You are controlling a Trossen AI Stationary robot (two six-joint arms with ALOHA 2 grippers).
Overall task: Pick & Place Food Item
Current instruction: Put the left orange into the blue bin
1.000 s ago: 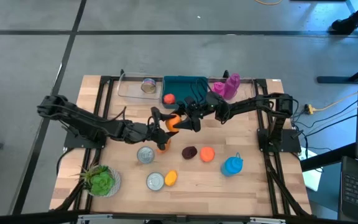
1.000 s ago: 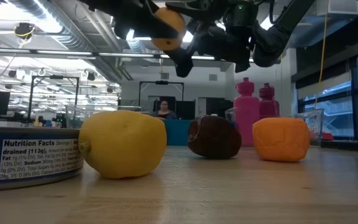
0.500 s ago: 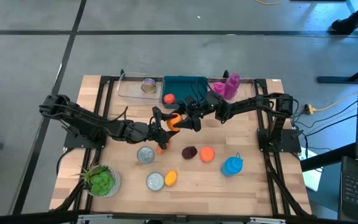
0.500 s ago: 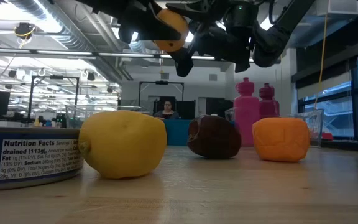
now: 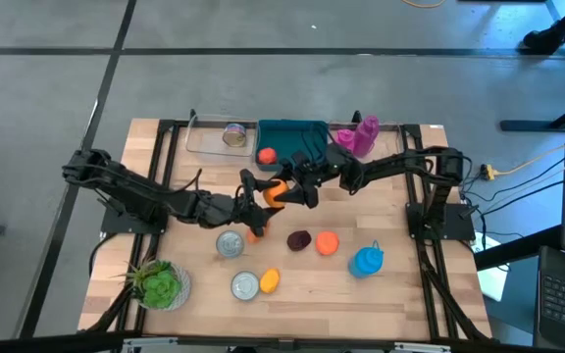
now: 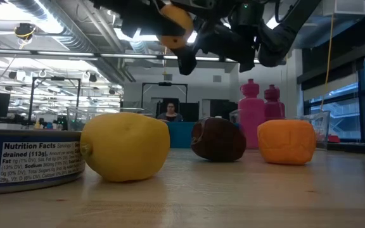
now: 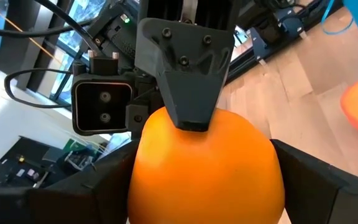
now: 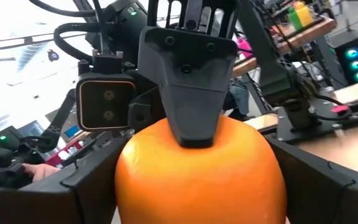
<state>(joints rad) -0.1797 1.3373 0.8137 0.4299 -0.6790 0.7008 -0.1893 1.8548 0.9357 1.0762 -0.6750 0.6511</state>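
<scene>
Our left claw (image 5: 260, 195) and right claw (image 5: 292, 188) meet above the middle of the worktop (image 5: 400, 294), and in the high view both close on the same orange (image 5: 275, 191), which is held in the air between them, just in front of the teal bin (image 5: 292, 137). That bin holds a small orange-red fruit (image 5: 266, 155), with a clear tray (image 5: 204, 142) carrying a can (image 5: 233, 133) to one side and pink bottles (image 5: 361, 134) to the other. Nearer the front edge we see a tin (image 5: 230, 243), a dark plum-like fruit (image 5: 299, 239), an orange block-shaped fruit (image 5: 327, 242), a blue bottle (image 5: 367, 261), a second tin (image 5: 245, 284) touching a lemon (image 5: 270, 280), and a leafy green head (image 5: 160, 284). In the low view we see the orange (image 6: 175, 25) high above the wood, gripped among dark fingers, with the lemon (image 6: 125, 145), the dark fruit (image 6: 218, 140) and the orange block (image 6: 287, 142) resting below, and a person (image 6: 168, 111) far behind. In the left wrist view our own fingers (image 7: 92, 186) flank the orange (image 7: 207, 168) on both sides while the other claw's finger presses its top. The right wrist view shows the same, mirrored: the orange (image 8: 201, 171) fills the gap between our fingers (image 8: 328, 186).
</scene>
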